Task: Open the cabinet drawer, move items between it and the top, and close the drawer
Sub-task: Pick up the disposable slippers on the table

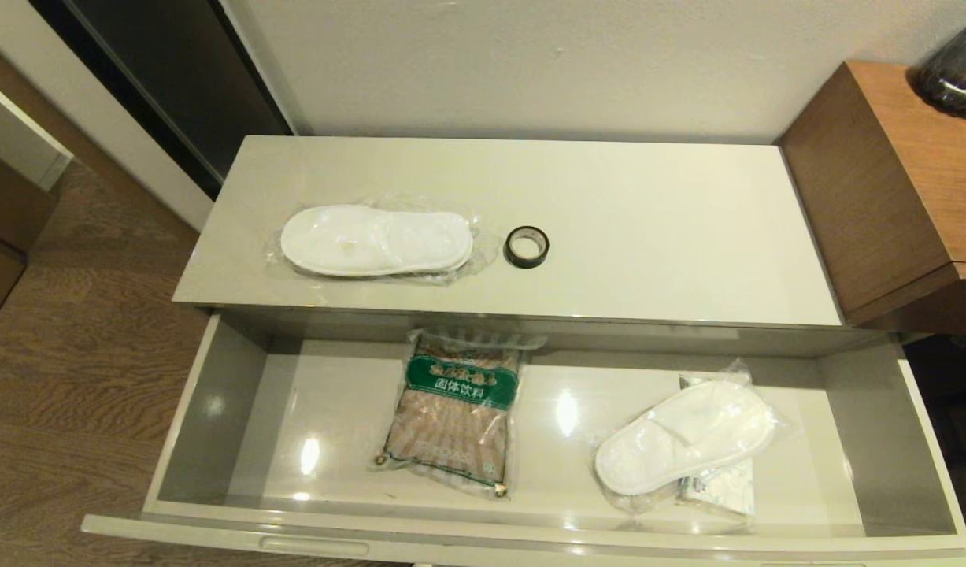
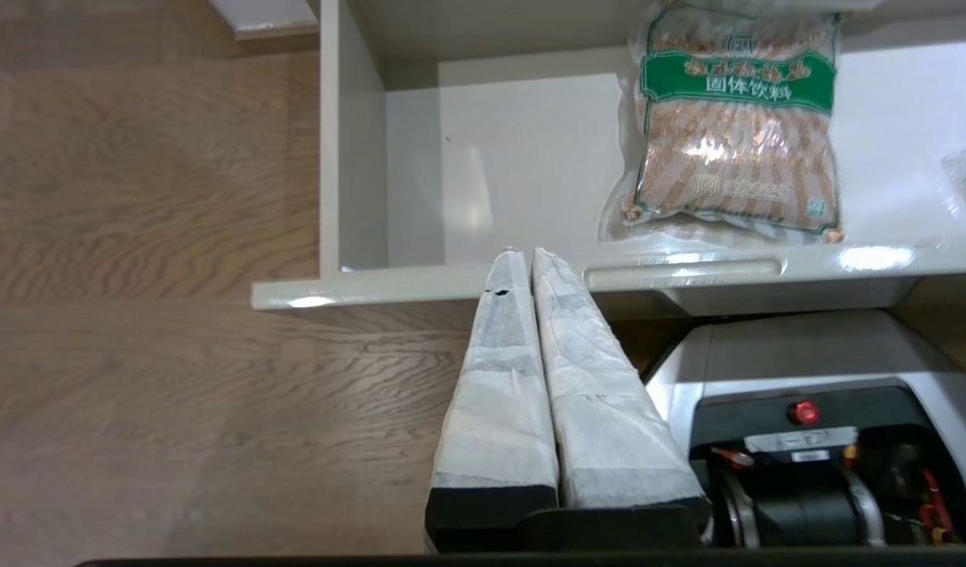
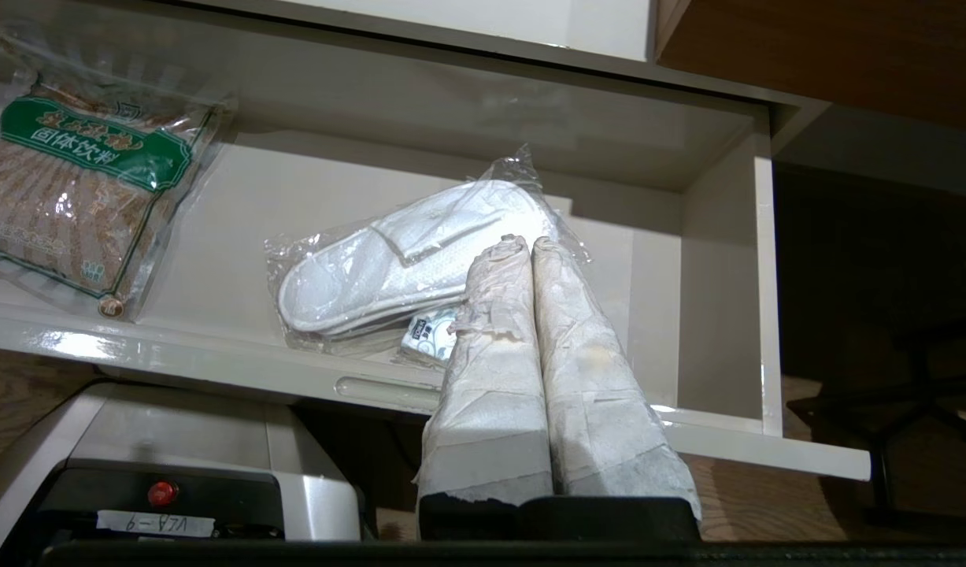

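I've got the drawer (image 1: 215,409) standing fully pulled out, so the opening part looks done and the swapping of items is what's ahead. My left claw (image 2: 527,253) has its two fingers pressed together on nothing, hanging just outside the drawer's front panel near the recessed handle (image 2: 683,272). My right claw (image 3: 522,244) is also closed and empty, parked low in front of the drawer's right end.

On the top (image 1: 671,236) lie one bagged slipper pair (image 1: 376,240), long axis running left to right, and just right of it the small black tape roll (image 1: 527,246). Inside the drawer, the second slipper pair (image 1: 683,437) lies toward the right, angled diagonally, resting on the flat white packet (image 1: 723,484) that peeks out beneath it. The brown bag with green label (image 1: 455,409) sits mid-drawer.

The relation that counts, as I judge it: the drawer's slipper pair is directly beyond my right claw's tips, over the front panel, so that arm is plainly nearer to it. From my left claw the brown bag lies beyond and to the right, while the top's slipper pair is up on that arm's side of the cabinet
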You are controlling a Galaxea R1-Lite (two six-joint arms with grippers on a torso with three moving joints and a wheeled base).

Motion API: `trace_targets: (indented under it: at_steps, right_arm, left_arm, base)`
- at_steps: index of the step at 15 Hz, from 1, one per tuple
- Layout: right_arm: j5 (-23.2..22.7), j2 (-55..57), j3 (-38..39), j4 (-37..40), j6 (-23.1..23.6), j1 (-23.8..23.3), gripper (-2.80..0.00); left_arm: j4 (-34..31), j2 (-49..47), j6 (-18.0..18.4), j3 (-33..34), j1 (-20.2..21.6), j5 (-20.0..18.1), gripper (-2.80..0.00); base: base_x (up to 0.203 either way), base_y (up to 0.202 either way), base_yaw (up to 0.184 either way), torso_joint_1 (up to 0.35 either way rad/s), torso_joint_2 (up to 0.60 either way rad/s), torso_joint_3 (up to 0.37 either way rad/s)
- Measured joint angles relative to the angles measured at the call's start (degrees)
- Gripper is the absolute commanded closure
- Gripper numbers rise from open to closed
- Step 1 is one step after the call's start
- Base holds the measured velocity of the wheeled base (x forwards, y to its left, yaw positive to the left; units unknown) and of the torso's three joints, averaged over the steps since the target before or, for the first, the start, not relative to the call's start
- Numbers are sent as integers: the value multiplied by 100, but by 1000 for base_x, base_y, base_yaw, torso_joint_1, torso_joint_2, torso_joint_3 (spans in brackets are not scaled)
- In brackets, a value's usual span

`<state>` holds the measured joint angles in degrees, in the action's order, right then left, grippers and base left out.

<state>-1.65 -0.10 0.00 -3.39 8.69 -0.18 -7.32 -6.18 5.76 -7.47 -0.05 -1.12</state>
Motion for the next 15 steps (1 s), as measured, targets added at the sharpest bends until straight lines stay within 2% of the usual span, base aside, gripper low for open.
trace_targets:
  at_steps: [3,6,8,10,12,15]
  right_arm:
    - [2,0,0,0,-4,0,0]
    - [-2,0,0,0,-1,0,0]
    - [-1,0,0,0,-1,0,0]
    - [0,0,0,1,1,0,0]
    - [2,0,0,0,-2,0,0]
    - [2,2,0,0,1,0,0]
  left_arm:
    - [-308,-1172,-10,-953,5,226,0]
    - [-805,-2703,422,-1848,32,1013,0]
    - [-637,-3729,775,-2292,38,1395,0]
    - [-171,-4642,981,-2674,32,1444,0]
    - [175,-5511,853,-3236,27,1435,0]
    - [5,-6637,32,-4390,-11,1355,0]
  base:
    - [0,0,0,0,0,0]
    - [0,0,0,0,0,0]
    - [0,0,0,0,0,0]
    - [0,0,0,0,0,0]
    - [0,0,0,0,0,0]
    - [0,0,0,0,0,0]
